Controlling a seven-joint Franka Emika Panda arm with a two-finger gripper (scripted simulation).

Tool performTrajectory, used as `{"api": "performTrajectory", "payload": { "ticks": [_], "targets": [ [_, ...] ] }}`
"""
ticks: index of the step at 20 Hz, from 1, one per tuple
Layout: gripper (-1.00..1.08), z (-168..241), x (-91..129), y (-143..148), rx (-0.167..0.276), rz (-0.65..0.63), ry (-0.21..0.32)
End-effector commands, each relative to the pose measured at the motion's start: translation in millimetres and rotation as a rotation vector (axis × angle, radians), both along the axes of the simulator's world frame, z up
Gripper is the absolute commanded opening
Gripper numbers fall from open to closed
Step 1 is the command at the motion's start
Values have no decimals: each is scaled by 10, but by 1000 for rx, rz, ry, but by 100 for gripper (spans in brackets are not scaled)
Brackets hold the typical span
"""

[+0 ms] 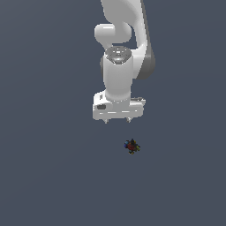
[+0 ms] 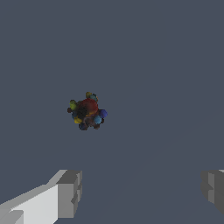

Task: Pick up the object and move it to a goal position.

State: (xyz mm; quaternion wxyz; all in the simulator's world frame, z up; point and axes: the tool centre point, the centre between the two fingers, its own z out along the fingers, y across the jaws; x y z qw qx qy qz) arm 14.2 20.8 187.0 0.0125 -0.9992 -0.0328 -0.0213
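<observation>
Wrist view shows the gripper point(image 2: 140, 192) with its two grey fingers point(image 2: 70, 192) spread wide apart and nothing between them. All around is a flat, plain, dark grey-blue floor point(image 1: 48, 176). The object point(image 2: 87, 111) lies on it by itself, near the gripper but not touching: a tiny bumpy dark ball with red, blue, yellow and green dots.

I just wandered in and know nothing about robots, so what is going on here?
A white robot arm hangs over a plain grey surface, its gripper pointing down with the jaws spread wide and holding nothing. A tiny lumpy object with red, blue, yellow and green patches lies on the surface, apart from the gripper. It has not been picked up yet.
</observation>
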Motion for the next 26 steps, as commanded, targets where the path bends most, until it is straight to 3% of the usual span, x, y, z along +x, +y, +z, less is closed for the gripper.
{"api": "performTrajectory", "payload": {
  "ticks": [1,8,19,26],
  "targets": [
    [100,-20,15,12,-2,12,1],
    [100,-199,135,153,-15,121,8],
    [100,-783,426,590,-36,441,26],
    [100,-1021,506,760,-38,559,32]
  ]
}}
